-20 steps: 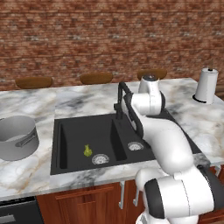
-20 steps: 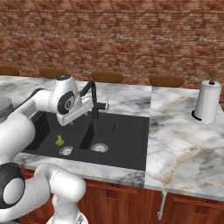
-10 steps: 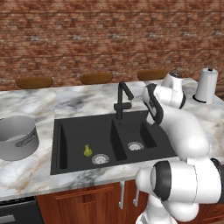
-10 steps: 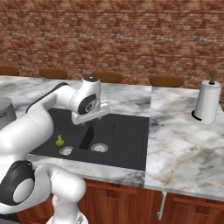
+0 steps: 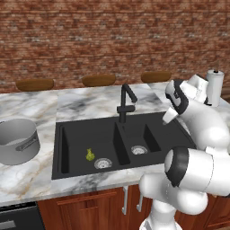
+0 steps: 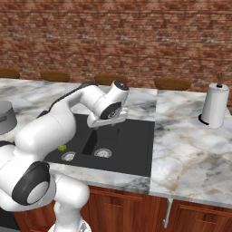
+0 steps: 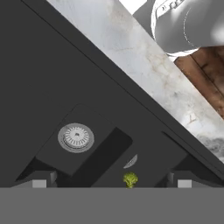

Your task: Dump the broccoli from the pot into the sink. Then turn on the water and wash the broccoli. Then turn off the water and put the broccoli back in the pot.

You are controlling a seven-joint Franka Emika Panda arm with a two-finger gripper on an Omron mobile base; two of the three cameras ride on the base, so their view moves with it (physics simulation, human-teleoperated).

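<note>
Broccoli in sink, big basin, nr drain.

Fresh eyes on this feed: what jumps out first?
The black sink set in the marble counter, with the tiny yellow-green broccoli lying in its larger basin beside the drain. The grey pot stands on the counter left of the sink, and the white arm hangs over the sink's right side.

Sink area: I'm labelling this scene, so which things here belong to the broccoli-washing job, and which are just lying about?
Part of the job:
broccoli, lying in the larger basin
sink
pot, on the counter left of the sink
faucet
gripper, open, above the sink's right edge

Just lying about:
paper towel roll
wooden stools at the back
</note>
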